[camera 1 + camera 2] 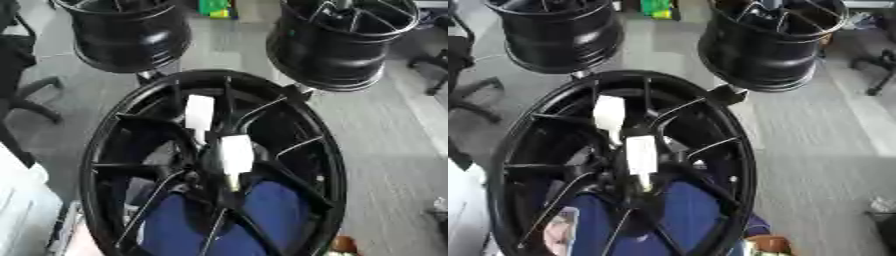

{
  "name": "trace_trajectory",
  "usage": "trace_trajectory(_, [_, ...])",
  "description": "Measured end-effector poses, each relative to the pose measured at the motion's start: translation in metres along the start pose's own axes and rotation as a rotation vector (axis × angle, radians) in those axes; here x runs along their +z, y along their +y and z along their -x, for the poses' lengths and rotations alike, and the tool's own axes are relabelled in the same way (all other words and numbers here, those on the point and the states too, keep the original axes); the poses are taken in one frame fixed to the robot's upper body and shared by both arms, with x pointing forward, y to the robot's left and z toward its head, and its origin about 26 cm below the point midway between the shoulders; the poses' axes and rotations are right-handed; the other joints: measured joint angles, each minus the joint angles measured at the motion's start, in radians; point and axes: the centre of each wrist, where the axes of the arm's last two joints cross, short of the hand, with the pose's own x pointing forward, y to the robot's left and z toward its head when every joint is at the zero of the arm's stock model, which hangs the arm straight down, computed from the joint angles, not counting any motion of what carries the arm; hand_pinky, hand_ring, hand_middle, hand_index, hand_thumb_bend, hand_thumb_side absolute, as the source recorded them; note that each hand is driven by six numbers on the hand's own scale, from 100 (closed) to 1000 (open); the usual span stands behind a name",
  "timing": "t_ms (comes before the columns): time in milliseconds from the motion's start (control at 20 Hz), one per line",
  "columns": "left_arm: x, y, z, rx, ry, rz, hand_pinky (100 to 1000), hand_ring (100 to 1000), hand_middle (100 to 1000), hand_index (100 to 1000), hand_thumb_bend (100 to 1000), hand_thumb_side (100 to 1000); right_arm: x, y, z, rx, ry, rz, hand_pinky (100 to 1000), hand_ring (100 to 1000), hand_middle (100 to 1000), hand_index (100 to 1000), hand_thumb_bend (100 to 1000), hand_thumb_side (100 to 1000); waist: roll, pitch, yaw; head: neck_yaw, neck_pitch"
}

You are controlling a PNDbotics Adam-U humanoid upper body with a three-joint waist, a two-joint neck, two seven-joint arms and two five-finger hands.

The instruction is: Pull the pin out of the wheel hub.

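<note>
A large black spoked wheel [210, 165] stands tilted in front of me and fills the middle of both views. At its hub [219, 172] sits a white block-shaped pin [236, 155] with a pale narrow tip pointing down into the hub. A second white piece [199, 112] stands just above it among the upper spokes. Neither of my hands shows in either view.
Two more black wheels stand behind, one at the upper left [127, 30] and one at the upper right [346, 40]. Something blue [271, 210] shows through the lower spokes. A black chair base [26, 95] is at the left, a white object [22, 210] at the lower left.
</note>
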Motion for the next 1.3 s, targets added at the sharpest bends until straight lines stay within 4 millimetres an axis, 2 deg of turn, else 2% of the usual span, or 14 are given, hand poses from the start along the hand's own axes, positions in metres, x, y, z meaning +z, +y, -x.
trace_trajectory(500, [0.001,-0.001,0.002,-0.006,0.004,0.003,618,554,505,650,294,453,0.000,0.000,0.000,0.000,0.000,0.000,883,763,741,858,100,100,0.000,0.000,-0.001,0.000,-0.001])
trace_trajectory(750, [-0.005,-0.007,-0.004,-0.032,-0.018,0.066,648,591,549,704,295,456,0.000,0.000,0.000,0.000,-0.001,0.000,883,762,741,858,100,100,0.000,0.000,-0.003,0.000,-0.006])
trace_trajectory(800, [-0.008,-0.010,-0.007,-0.049,-0.027,0.104,665,613,577,730,298,471,0.000,0.000,0.000,0.000,-0.001,0.000,883,762,741,858,100,100,0.000,-0.001,-0.005,0.000,-0.008])
trace_trajectory(850, [-0.010,-0.014,-0.009,-0.071,-0.037,0.153,675,627,588,748,447,381,0.000,0.000,0.000,0.000,-0.001,0.000,883,762,741,858,100,100,0.001,-0.001,-0.007,0.001,-0.008])
trace_trajectory(900, [-0.013,-0.018,-0.010,-0.101,-0.045,0.213,683,637,605,760,308,484,0.000,0.000,0.000,-0.001,-0.002,0.000,883,762,740,858,100,100,0.002,-0.001,-0.008,0.001,-0.008])
trace_trajectory(1100, [-0.024,-0.036,-0.013,-0.253,-0.090,0.492,729,681,643,802,354,506,0.000,0.000,-0.002,-0.002,-0.006,-0.001,883,761,740,857,100,100,0.007,-0.001,-0.010,0.001,-0.009])
trace_trajectory(1150, [-0.027,-0.042,-0.013,-0.287,-0.105,0.562,741,709,670,821,406,493,0.000,0.000,-0.002,-0.002,-0.006,-0.002,883,761,740,857,100,100,0.008,-0.001,-0.011,0.001,-0.009])
trace_trajectory(1300, [-0.038,-0.064,-0.016,-0.399,-0.159,0.775,763,739,700,844,461,494,0.000,0.001,-0.002,-0.002,-0.007,-0.006,883,761,740,857,100,100,0.008,-0.001,-0.011,0.001,-0.010])
